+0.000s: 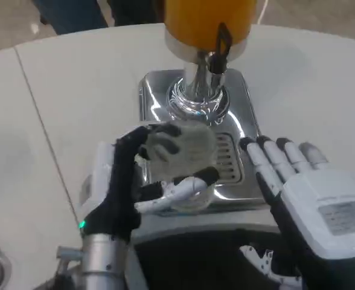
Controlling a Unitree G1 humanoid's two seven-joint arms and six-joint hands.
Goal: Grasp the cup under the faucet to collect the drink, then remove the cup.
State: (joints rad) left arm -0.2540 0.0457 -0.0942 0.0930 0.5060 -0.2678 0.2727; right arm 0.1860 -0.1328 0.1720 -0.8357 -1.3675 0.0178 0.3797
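One cup (180, 145), round, pale and blurred, is held above the slotted steel drip tray (238, 115) just below the faucet (221, 51), with the left hand (132, 181) wrapped round it, black fingers over its far side and the thumb beneath. One dispenser: an orange tank (207, 18) on a shiny chrome column (197, 90), with one black tap lever. The right hand (304, 187), white back up, hovers flat beside the tray, its fingers straight, slightly apart, holding nothing, above the white table (75, 90)
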